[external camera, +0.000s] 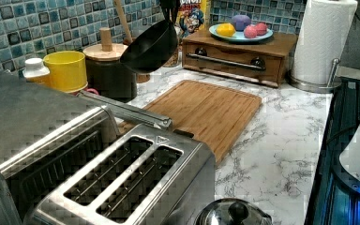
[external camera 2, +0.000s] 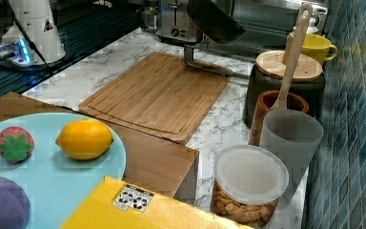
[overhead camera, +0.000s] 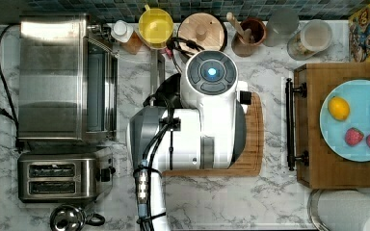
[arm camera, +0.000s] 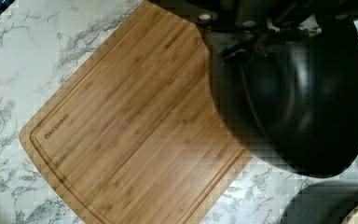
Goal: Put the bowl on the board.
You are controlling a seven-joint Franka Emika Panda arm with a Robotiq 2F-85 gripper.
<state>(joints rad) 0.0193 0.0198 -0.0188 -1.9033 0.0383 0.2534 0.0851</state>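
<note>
While the bowl (external camera: pixel 149 47) is held tilted in the air above the board's (external camera: pixel 206 110) far edge, near the lidded pot (external camera: pixel 108 75), it is seen pinched by its rim in the gripper (arm camera: pixel 256 35). If released from this height or angle, it could be tipped, rolled off the board, or knocked against the pot.

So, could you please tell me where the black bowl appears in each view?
Top view: near the centre, mostly hidden under the arm.
Left view: black bowl tilted in the air, upper middle, above the bamboo cutting board.
Right view: top centre, above the board's far end.
Wrist view: beside the board.
Shared landmark: the board.
</note>
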